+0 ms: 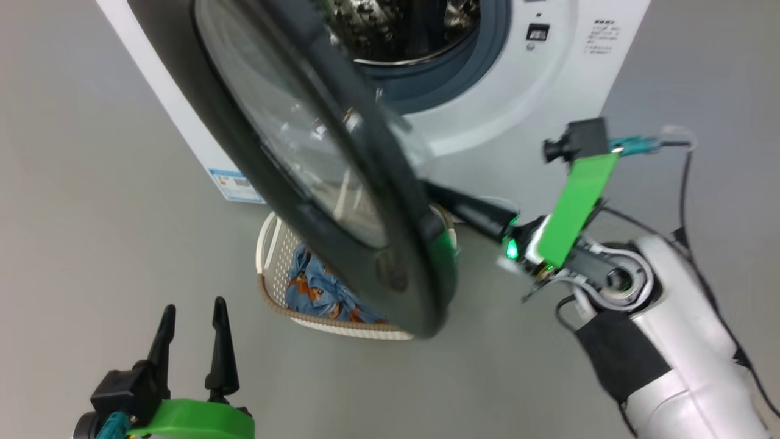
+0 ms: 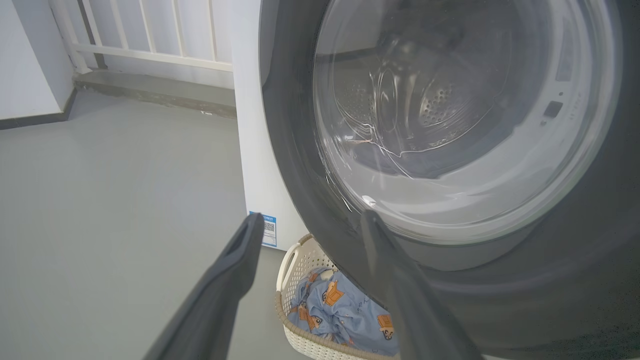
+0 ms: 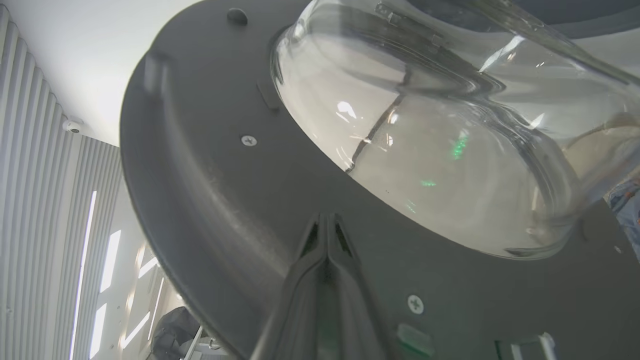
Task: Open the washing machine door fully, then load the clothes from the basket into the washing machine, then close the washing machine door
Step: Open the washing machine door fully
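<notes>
Grey floor (image 1: pixel 91 213), door (image 3: pixel 210 190) ajar, rt claw (image 3: pixel 327 220) closed, tips at its inner rim

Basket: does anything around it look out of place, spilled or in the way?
Nothing spilled: the clothes lie inside the basket. One oddity: the basket stands partly under the half-open washing machine door, whose rim overhangs it. The right pincer, shut, is at the door's inner face.

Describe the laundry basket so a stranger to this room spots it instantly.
Find the white washing machine, black-rimmed door open. On the floor beneath that door sits a cream perforated basket. Its brown woven rim and blue cartoon-print clothes mark it.
</notes>
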Robot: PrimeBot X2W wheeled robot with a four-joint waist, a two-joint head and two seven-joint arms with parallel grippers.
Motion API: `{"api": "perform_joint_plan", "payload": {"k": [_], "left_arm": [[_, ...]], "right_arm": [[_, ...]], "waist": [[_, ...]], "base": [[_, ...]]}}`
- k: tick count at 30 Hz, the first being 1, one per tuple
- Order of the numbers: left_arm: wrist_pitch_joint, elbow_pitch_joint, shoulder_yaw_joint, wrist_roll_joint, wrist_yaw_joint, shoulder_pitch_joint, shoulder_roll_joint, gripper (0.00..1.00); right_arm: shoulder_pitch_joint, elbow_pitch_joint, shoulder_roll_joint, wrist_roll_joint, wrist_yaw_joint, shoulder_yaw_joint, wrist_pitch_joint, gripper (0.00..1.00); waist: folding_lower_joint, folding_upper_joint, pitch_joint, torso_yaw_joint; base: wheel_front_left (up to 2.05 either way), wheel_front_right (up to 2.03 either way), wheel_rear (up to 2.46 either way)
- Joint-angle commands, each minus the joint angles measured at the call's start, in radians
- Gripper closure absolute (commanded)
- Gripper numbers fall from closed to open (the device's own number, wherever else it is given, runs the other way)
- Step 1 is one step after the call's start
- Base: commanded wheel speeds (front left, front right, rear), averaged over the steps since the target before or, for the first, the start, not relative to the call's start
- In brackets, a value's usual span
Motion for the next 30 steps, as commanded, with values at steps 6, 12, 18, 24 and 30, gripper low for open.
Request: {"api": "perform_joint_plan", "payload": {"k": [6,12,18,24,30], "left_arm": [[-0.006,-0.02,0.02,0.003,-0.005,-0.016,0.017,0.0],[-0.006,-0.019,-0.01,-0.008,-0.004,-0.03,0.017,0.0],[-0.006,-0.025,-0.026,-0.021,-0.002,-0.033,0.017,0.0],[-0.006,-0.023,-0.021,-0.019,-0.004,-0.023,0.017,0.0],[-0.006,-0.019,-0.022,-0.017,-0.004,-0.023,0.017,0.0]], "right_arm": [[0.038,-0.064,0.063,0.008,0.003,0.094,-0.021,1.0],[0.045,-0.061,0.079,0.021,0.003,0.156,-0.055,1.0],[0.047,-0.05,0.084,0.037,0.003,0.204,-0.09,1.0],[0.043,-0.055,0.085,0.076,0.003,0.255,-0.125,1.0],[0.039,-0.056,0.086,0.11,0.003,0.3,-0.158,1.0]], "waist": [[0.0,0.0,-0.028,-0.006],[0.0,0.0,-0.025,0.021],[0.0,0.0,-0.028,0.049],[0.0,0.0,-0.036,0.057],[0.0,0.0,-0.046,0.055]], "base": [[0.0,0.0,0.0],[0.0,0.0,0.0],[0.0,0.0,0.0],[0.0,0.0,0.0],[0.0,0.0,0.0]]}}
